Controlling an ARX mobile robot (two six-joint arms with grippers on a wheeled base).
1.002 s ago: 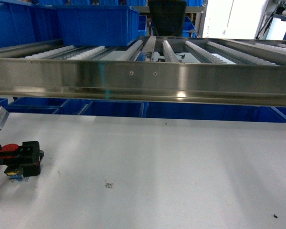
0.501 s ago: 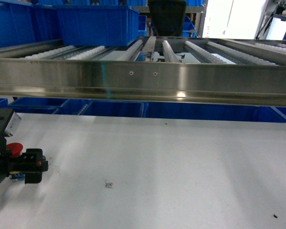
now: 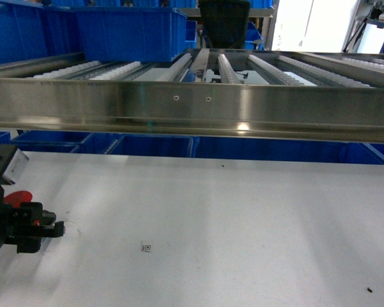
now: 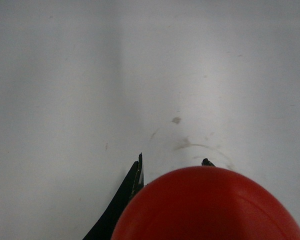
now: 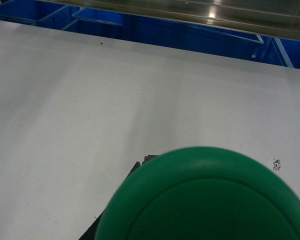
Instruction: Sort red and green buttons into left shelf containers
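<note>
White table [image 3: 243,224], faint scuffs. Steel roller rack [image 3: 198,105] across the back. Bright area, possibly a window [image 3: 313,25], behind.

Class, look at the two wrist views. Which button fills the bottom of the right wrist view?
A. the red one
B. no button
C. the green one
C: a green button fills the bottom of the right wrist view, while the red button shows in the left wrist view.

red button [image 4: 210,207] cap close-up, white table [image 4: 90,75]
</note>
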